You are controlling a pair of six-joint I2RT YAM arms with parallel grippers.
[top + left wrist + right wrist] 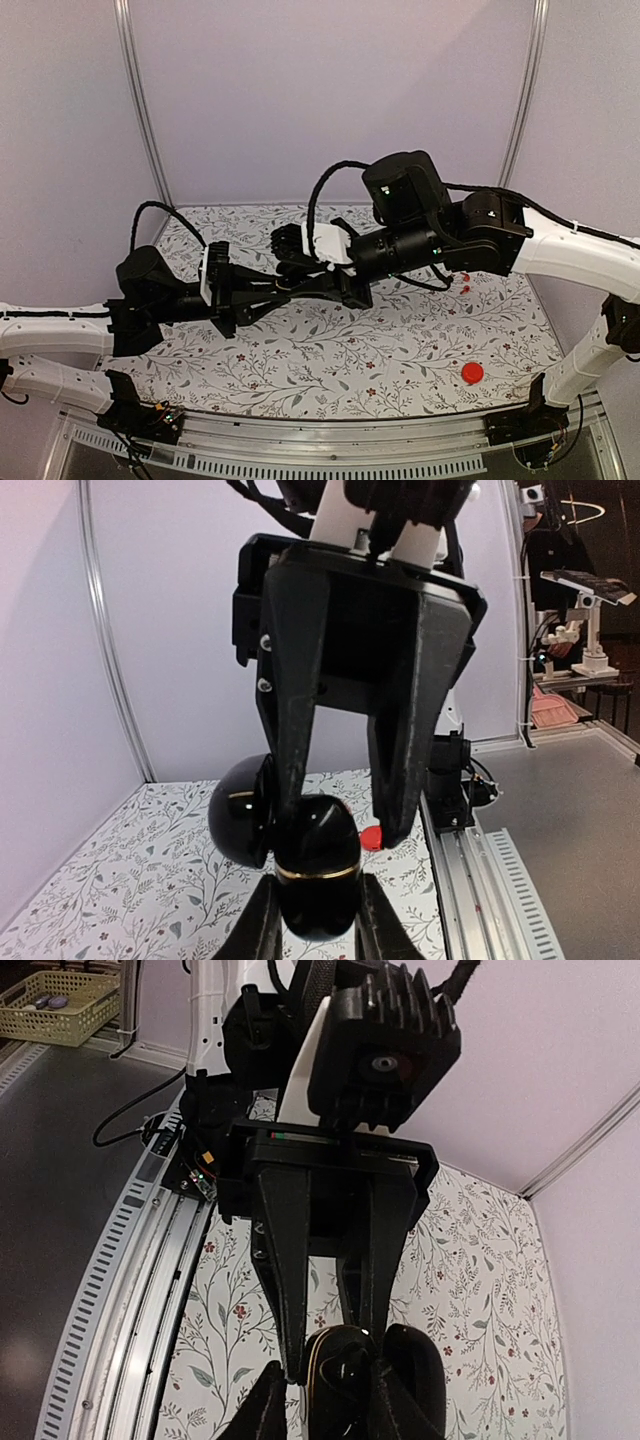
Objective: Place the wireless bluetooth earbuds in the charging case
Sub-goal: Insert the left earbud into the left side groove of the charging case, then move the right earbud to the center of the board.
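Observation:
The charging case (318, 875) is glossy black with a gold seam. It hangs above the floral table, and my left gripper (318, 885) is shut on its lower body. Its round lid (238, 810) stands swung open to the back. My right gripper (340, 835) comes in from the opposite side and straddles the case's upper half. One of its fingers sits between lid and body; the other stands a little off the body, so the jaws are open. In the right wrist view the case (345, 1380) shows its open cavity between my right gripper (325, 1370) fingers. The earbuds are hidden.
A flat red disc (472, 373) lies on the table at the front right. Two tiny red bits (465, 276) lie farther back under the right arm. A metal rail (480, 880) runs along the near edge. Walls close in the back and the sides.

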